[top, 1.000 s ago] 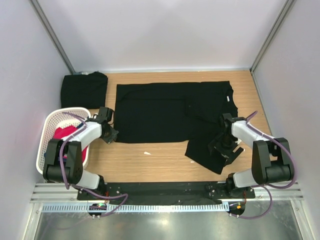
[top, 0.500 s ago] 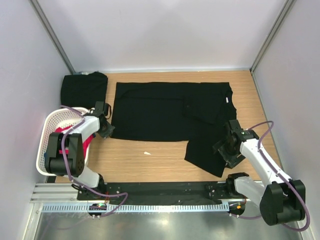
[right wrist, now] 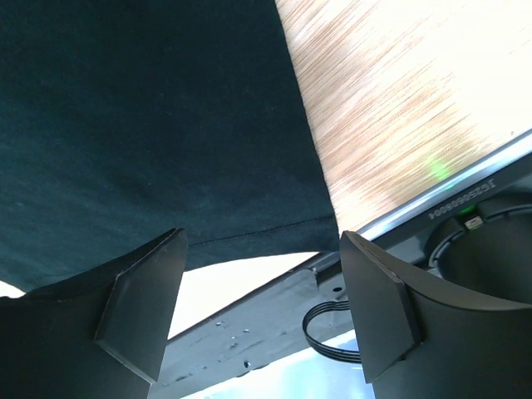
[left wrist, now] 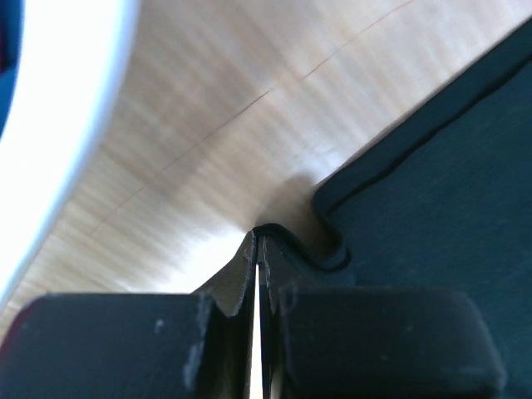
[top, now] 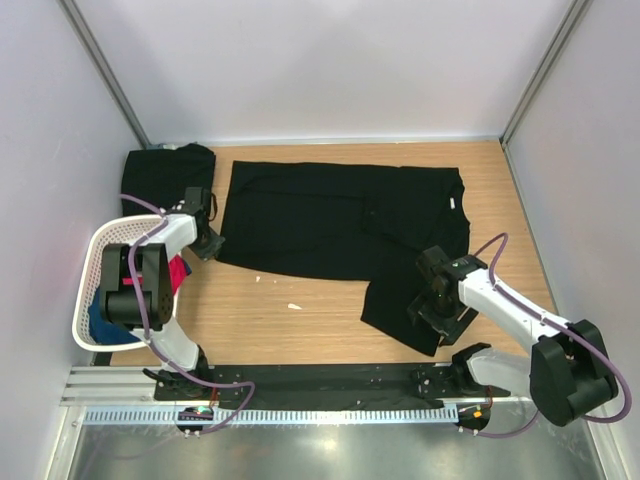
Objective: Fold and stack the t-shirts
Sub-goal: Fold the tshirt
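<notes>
On wooden tabletop (top: 250,320) — black t-shirt (top: 320,215) spread flat, pale walls (top: 320,70) around

Right claw (top: 430,300) farther left over t-shirt (top: 320,215).

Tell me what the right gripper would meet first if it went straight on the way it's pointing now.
Probably the spread black t-shirt: the right gripper has its fingers open right over the cloth's near hem, with the wooden table beneath. Depth is hard to judge.
</notes>
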`<state>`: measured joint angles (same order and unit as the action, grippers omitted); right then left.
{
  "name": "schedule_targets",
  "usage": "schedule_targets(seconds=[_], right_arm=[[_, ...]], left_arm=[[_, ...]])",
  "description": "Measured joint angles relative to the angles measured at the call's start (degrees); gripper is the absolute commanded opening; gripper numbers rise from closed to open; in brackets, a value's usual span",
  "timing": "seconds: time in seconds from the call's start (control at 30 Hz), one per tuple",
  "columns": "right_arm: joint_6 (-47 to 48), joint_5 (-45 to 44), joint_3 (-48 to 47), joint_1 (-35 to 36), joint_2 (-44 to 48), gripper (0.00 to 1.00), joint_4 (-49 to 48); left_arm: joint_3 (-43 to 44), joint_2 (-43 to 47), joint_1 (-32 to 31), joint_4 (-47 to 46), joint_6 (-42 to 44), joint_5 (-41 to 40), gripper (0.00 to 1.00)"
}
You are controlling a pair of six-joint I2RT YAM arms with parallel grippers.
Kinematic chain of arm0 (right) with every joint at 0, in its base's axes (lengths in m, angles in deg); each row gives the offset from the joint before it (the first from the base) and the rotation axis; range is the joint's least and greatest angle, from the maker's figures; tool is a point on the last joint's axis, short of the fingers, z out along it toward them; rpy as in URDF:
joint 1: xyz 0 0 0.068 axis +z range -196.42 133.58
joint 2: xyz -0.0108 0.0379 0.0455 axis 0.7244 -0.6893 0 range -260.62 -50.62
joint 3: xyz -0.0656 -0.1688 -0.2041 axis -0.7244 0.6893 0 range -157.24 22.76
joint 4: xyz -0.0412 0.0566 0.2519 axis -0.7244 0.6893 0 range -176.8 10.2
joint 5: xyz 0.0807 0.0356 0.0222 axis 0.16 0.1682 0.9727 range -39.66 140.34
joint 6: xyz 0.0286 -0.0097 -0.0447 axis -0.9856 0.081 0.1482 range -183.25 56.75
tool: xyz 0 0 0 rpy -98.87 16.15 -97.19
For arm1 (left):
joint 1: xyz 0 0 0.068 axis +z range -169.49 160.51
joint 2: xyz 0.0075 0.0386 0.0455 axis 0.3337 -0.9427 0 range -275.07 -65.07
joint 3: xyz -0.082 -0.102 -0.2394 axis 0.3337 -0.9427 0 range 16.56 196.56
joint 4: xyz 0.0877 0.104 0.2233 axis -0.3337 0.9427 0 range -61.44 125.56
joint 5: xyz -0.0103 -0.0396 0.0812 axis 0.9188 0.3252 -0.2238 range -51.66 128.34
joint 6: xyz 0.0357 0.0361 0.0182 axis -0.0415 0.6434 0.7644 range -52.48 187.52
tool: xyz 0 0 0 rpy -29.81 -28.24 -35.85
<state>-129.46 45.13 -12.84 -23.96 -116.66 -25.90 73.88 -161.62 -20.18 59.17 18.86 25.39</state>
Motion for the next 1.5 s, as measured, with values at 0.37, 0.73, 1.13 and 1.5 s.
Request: schedule_targets(seconds=[0.37,0.73,1.13,1.5], right_arm=[[-8.0,-0.1,5.4,3.6,8.8,0.73,-1.0],[-10.1,-1.8,4.7,9.4,4.0,0.75,0.0],[-10.3,0.3,5.5,11.3,0.2,0.65,-3.0],[-12.0,1.5,9.0,11.6,6.5,0.26,-7.0]], left_arm=[[4.1,-3.9,2.4,-0.4,1.7,0.6,0.00],[4.2,-3.9,2.3,-0.4,2.7,0.7,0.00],[3.9,-2.1,2.3,-0.5,2.7,0.9,0.00],[3.6,-1.3,2.4,-0.8,2.7,1.1,0.00]])
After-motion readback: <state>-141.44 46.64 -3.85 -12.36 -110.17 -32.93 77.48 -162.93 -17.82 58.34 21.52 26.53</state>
